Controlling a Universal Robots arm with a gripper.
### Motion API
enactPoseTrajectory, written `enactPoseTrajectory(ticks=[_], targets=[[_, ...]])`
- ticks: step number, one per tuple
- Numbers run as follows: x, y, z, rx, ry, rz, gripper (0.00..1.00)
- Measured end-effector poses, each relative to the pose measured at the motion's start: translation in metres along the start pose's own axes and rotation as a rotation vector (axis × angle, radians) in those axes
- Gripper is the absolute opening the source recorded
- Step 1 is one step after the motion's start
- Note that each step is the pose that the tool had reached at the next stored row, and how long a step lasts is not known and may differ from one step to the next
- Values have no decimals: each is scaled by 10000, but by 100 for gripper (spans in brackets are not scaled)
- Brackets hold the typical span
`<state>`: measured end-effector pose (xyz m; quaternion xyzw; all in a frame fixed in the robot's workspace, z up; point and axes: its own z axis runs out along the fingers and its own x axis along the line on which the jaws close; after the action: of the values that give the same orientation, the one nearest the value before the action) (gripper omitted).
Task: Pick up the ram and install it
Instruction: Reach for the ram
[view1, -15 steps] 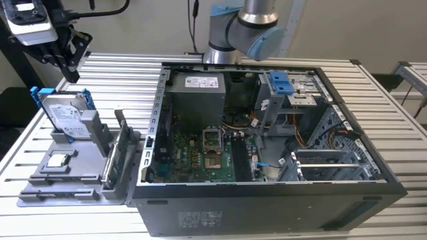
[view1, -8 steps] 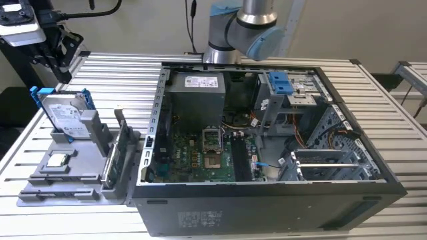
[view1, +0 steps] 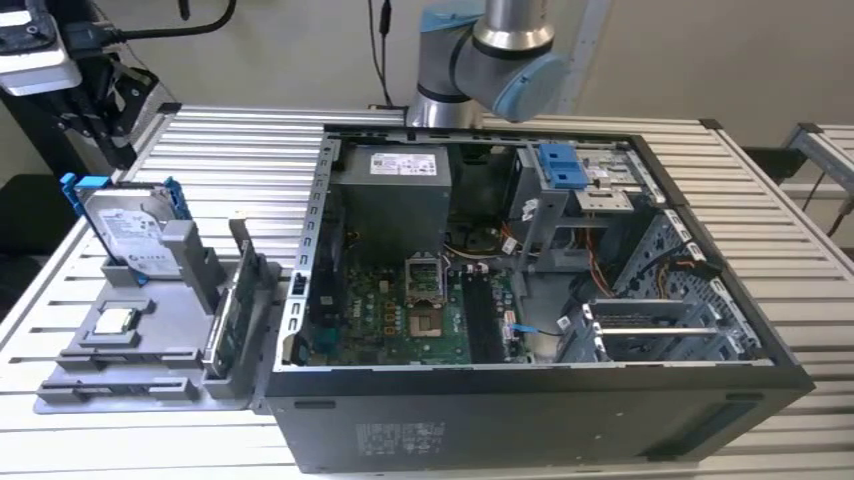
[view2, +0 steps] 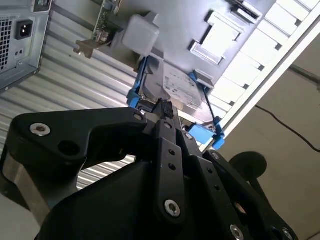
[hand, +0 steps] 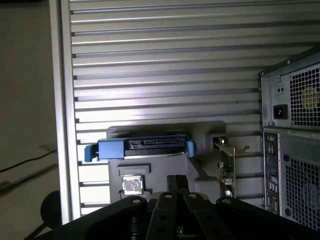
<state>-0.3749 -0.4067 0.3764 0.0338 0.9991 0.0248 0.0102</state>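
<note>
While the black metal jaws sit closed on nothing in both wrist views, the ram (view1: 222, 335), a thin, flat, dark strip, stands on edge in a slot of the grey plastic holder (view1: 120, 385), just beside the open computer case (view1: 534, 420). A blue-framed hard drive (view1: 134, 235) stands upright in the same holder, with bare ribbed metal counter (view1: 240, 140) behind it

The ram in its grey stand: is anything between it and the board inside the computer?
Yes: the computer case's side wall rises between the ram, standing on edge in the grey stand, and the motherboard. The case lies open on top, so nothing visible seems to block a path over that wall.
</note>
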Motion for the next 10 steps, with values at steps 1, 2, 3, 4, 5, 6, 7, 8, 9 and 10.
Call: enactPoseTrajectory(ticks=[1,2,3,4,5,6,7,8,9,10], targets=[[0,-13,1,0,1,1,11],[-1,-30,2,1,1,2,11],[-3,-48,4,1,1,1,11],[-2,-68,5,1,1,1,11],[-2,-89,7,0,-1,1,11],[-1,-110,8,-1,0,1,11],[3,-126,10,-4,1,0,11],[12,-138,12,-6,1,1,11],[19,-147,16,-7,0,1,11],[26,-159,19,-7,1,0,11]])
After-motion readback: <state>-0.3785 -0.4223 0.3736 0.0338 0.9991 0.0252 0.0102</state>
